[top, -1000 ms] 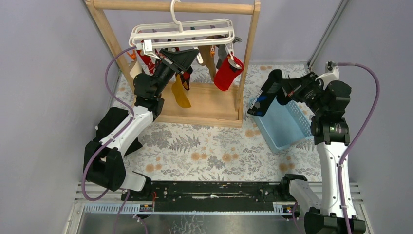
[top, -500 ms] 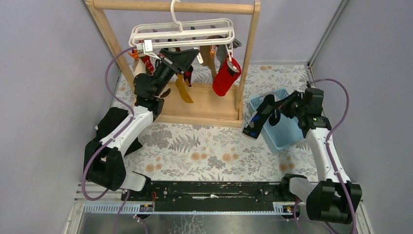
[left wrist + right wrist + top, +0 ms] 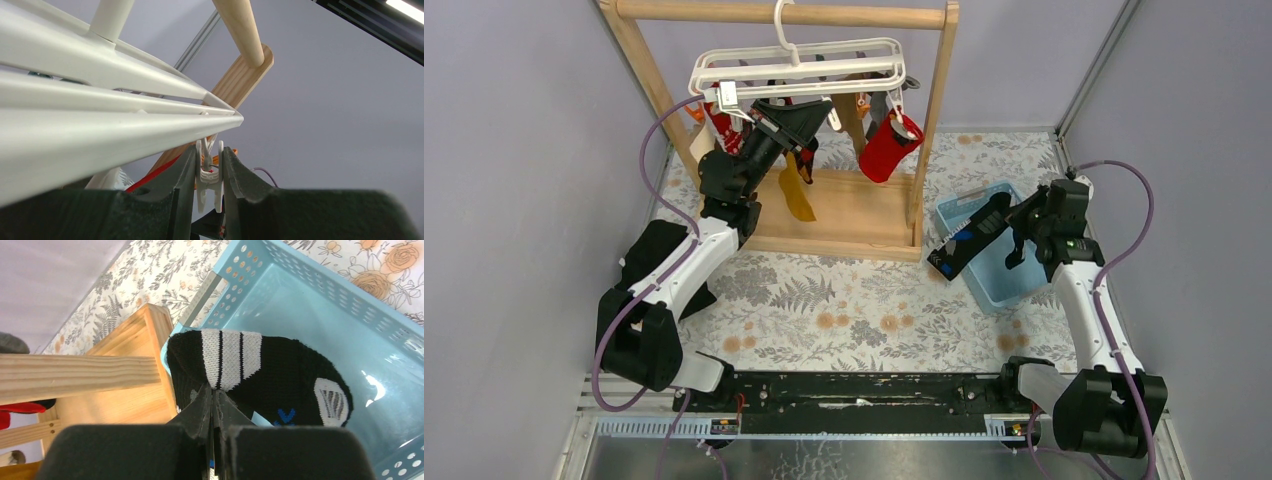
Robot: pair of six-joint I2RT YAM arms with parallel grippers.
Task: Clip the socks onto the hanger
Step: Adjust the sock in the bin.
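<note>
The white hanger [image 3: 796,66] hangs by its hook from the wooden rail. Clipped under it are a red sock [image 3: 887,148], a mustard yellow sock [image 3: 796,197], a brown one [image 3: 855,122] and a red-white striped one [image 3: 721,124]. My left gripper [image 3: 822,106] reaches up under the frame. In the left wrist view that gripper [image 3: 210,172] is shut on a small white clip [image 3: 209,176] dangling below the hanger bars [image 3: 100,127]. My right gripper [image 3: 212,390] is shut on the cuff of a long black sock [image 3: 285,372] with white stripes and blue marks. That sock [image 3: 969,240] hangs over the basket's left edge.
A light blue perforated basket [image 3: 1024,283] sits at the right on the floral cloth; its inside [image 3: 325,305] shows under the black sock. The wooden rack's base board [image 3: 859,218] and right post [image 3: 934,110] stand close to the basket. Grey walls close in both sides.
My right arm has come down and towards the near side, carrying the black sock from above the basket to its left edge. The red sock has swung a little. The left gripper has kept still.
</note>
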